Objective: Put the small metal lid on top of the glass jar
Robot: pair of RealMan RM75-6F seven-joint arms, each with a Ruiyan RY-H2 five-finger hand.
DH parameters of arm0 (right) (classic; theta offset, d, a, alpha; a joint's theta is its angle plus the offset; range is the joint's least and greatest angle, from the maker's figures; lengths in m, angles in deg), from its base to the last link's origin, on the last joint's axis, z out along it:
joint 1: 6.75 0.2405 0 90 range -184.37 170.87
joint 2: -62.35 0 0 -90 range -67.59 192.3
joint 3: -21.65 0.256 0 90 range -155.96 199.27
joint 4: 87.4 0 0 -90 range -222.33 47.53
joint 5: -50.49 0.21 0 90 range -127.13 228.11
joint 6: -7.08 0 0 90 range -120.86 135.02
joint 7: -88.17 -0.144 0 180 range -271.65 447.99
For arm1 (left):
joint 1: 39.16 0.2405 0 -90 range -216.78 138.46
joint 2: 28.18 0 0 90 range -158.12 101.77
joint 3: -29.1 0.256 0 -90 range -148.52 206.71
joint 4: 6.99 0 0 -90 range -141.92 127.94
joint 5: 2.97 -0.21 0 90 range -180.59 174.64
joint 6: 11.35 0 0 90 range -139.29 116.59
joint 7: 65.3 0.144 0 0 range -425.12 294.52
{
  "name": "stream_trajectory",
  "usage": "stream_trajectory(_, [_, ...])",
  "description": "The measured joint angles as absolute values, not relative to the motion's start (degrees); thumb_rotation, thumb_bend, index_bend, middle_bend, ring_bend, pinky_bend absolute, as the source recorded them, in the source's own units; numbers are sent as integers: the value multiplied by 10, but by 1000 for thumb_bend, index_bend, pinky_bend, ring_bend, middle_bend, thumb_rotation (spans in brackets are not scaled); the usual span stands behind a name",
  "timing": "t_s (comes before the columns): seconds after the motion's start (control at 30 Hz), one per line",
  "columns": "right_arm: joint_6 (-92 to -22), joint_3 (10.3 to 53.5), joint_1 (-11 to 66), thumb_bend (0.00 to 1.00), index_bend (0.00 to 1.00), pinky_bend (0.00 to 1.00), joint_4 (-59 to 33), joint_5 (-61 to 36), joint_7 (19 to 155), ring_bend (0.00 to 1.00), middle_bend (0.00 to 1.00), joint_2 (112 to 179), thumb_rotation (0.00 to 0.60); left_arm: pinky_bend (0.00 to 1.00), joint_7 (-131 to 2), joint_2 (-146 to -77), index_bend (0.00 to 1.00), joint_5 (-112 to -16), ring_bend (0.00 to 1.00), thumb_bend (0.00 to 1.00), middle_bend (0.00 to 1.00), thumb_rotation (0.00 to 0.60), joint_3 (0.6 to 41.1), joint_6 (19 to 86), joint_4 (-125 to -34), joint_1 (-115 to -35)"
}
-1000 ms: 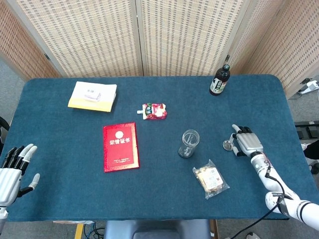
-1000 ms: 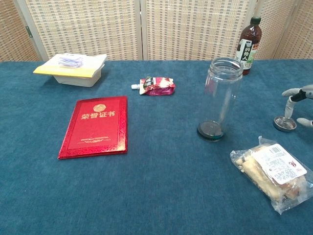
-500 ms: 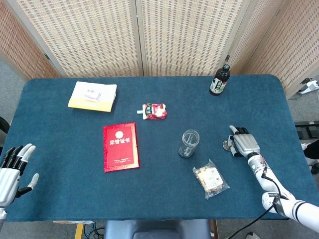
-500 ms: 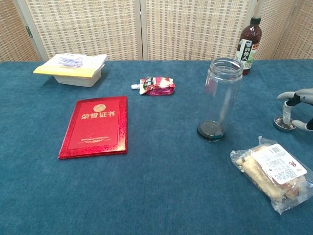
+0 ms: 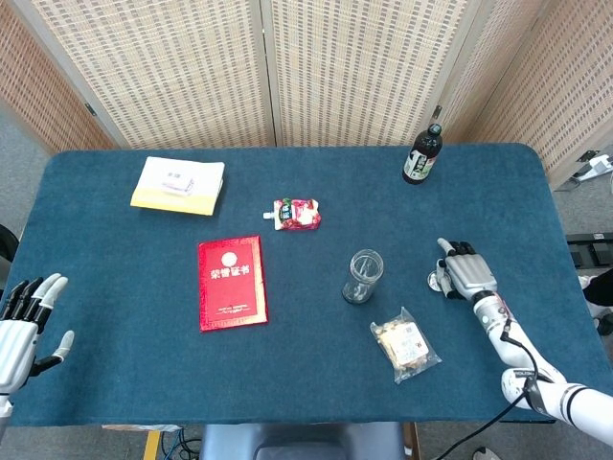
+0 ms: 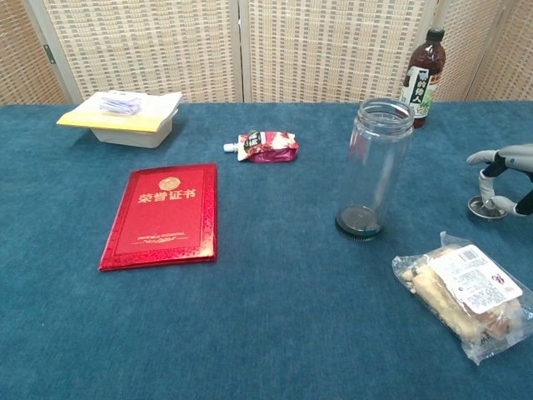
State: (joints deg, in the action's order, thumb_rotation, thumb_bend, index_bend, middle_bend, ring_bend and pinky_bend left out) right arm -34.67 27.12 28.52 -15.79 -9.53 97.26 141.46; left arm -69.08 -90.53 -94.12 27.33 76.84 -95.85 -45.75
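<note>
The glass jar [image 5: 364, 276] [image 6: 379, 167] stands upright and open-mouthed right of the table's middle. The small metal lid [image 5: 438, 281] [image 6: 484, 209] lies flat on the blue cloth to the jar's right. My right hand [image 5: 466, 272] [image 6: 505, 173] hovers over the lid's right side. Its fingertips [image 6: 487, 194] come down onto the lid while the thumb closes in toward them; the lid rests on the table, partly hidden by the fingers. My left hand [image 5: 24, 321] hangs at the table's front left edge, fingers apart and holding nothing. It shows only in the head view.
A bagged snack [image 5: 406, 343] [image 6: 462, 293] lies just in front of the lid and jar. A dark bottle [image 5: 421, 155] [image 6: 422, 77] stands at the back right. A red booklet [image 5: 231, 282] [image 6: 163, 215], a red pouch [image 5: 298, 214] [image 6: 266, 147] and a yellow-white box [image 5: 178, 185] [image 6: 125, 117] lie further left.
My right hand has crept a little left onto the lid and its fingers have lowered over it. The lid and jar have not shifted. The left hand has barely moved.
</note>
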Motion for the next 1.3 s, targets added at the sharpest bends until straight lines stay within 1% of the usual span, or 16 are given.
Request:
stream_trajectory(0.17, [-369,278,283,615,559,0,-109,-100,980,0,21,1383,600,0,-682,-908,0,-942,0,376,52,600,274,766,-959,-458])
stream_trajectory(0.5, [-430,299,281,616,558,0,61,-100,1030,0,21,1279,600,0,-663,-913,0,-943,0,376,52,600,275,764,-962,-459])
stream_trajectory(0.73, [-456,321,293,615,558,0,165,-79,1069,0,21,1216,600,0,-662,-914,0,-944,0,376,52,600,275,766,-963,-459])
stream_trajectory(1.0, [-471,340,330,614,558,0,231,-46,1123,0,21,1200,600,0,-671,-911,0,-949,0,377,52,600,277,773,-964,-456])
stream_trajectory(1.3, [-486,349,370,612,558,0,267,-7,1169,0,21,1210,600,0,-686,-905,0,-951,0,376,52,600,276,782,-963,-452])
